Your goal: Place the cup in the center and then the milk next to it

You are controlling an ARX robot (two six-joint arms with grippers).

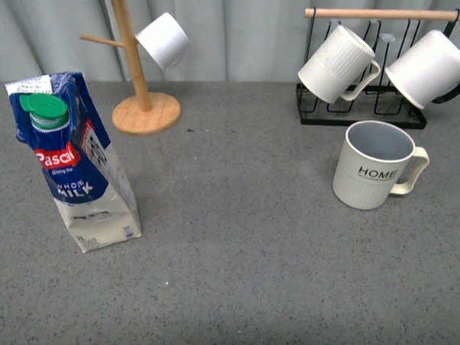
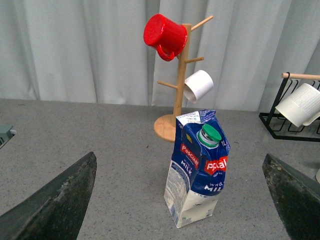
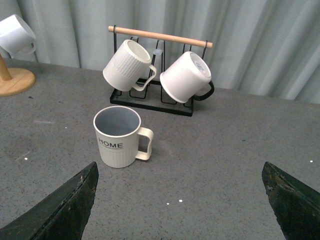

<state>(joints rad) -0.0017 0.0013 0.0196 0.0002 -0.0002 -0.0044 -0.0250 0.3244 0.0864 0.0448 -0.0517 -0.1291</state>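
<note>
The cup (image 1: 373, 166), a cream ribbed mug with a grey inside and "HOME" in black, stands upright at the right of the grey table, handle pointing right; the right wrist view also has the cup (image 3: 118, 137). At the left stands the milk (image 1: 75, 165), a tall blue and white carton with a green cap, its top crumpled. The left wrist view shows the milk (image 2: 196, 170) between and beyond my open left gripper (image 2: 182, 220). My right gripper (image 3: 181, 220) is open, with the cup ahead of it and nearer one finger. Neither arm shows in the front view.
A wooden mug tree (image 1: 140, 77) with a white mug (image 1: 163, 39) stands at the back left; a red mug (image 2: 165, 35) hangs higher on it. A black wire rack (image 1: 364, 105) with two white mugs (image 1: 338, 62) (image 1: 428, 68) sits behind the cup. A grey curtain backs the table.
</note>
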